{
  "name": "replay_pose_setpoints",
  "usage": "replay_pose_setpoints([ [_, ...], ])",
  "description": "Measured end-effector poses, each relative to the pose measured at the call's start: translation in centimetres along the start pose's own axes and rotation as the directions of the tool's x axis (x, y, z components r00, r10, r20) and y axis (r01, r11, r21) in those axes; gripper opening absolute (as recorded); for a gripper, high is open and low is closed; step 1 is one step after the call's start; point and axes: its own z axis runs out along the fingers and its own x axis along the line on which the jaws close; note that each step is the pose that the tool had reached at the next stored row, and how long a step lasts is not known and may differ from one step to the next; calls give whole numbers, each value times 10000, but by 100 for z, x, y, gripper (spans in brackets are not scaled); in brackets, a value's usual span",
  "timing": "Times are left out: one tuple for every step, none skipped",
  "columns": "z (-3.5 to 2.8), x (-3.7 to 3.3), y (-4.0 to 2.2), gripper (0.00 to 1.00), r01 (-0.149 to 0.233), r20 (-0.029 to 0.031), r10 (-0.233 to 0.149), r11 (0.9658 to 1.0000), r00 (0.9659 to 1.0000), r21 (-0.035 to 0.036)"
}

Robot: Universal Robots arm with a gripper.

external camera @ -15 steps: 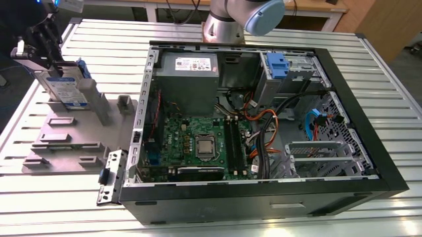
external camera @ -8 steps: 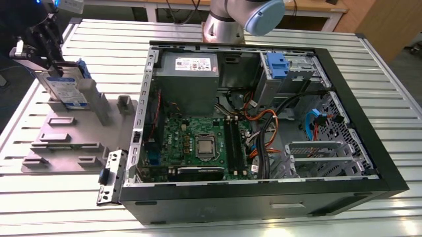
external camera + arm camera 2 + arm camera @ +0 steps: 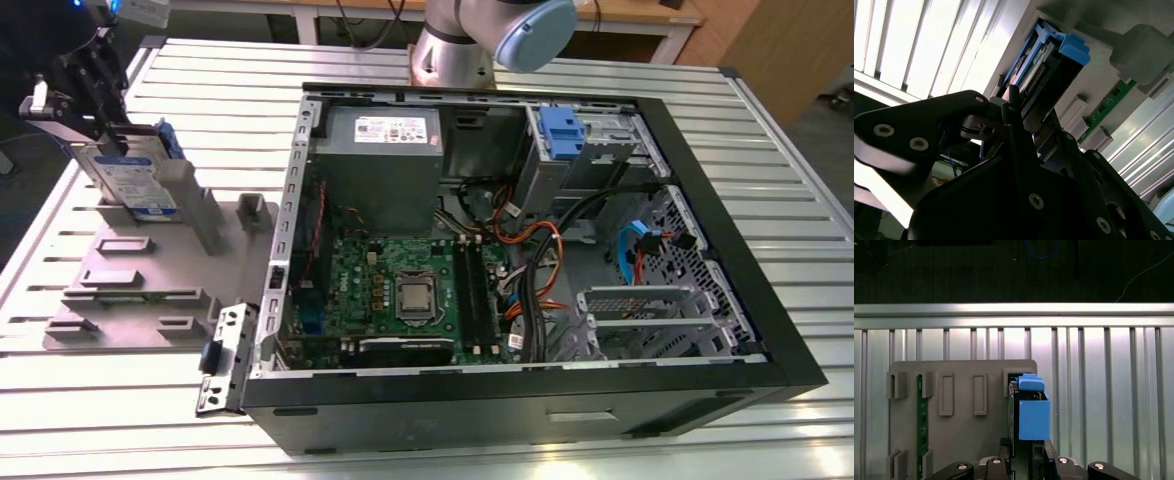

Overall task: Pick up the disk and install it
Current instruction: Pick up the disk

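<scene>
Two risks logged. The gripper had its fingers clamped on both faces of the disk, high on its upper edge. I judged a tilted pull could have jammed it in its slot, or its blue carrier frame could have slid out of so shallow a hold. (Recorder)

And the second? (Checker)

Loose cables, orange and blue, lay between the case's centre and three o'clock — a likely snag for anything going in. (Recorder)

Holders? (Checker)

Grey fixture, nine o'clock in the exterior view: the disk stood upright at its ten o'clock corner, a green memory stick in another slot. Open computer case, centre to four o'clock, held a power-supply box at eleven, a motherboard at seven and a second blue carrier at one. (Recorder)
</scene>
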Motion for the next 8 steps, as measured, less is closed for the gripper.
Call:
replay_pose_setpoints([
  [0,0,0,35,-1,0,1,10000,10000,0],
  [0,0,0,35,-1,0,1,10000,10000,0],
  [-8,0,1,35,-2,1,2,10000,10000,1],
  [-20,-1,1,35,-2,1,2,10000,10000,3],
  [-37,-1,1,35,-2,1,2,10000,10000,1],
  [-48,-2,1,35,-2,0,2,10000,10000,-1],
  [-49,-2,1,35,-1,1,1,10000,10000,2],
  [-49,-2,1,35,-1,2,1,10000,10000,3],
])
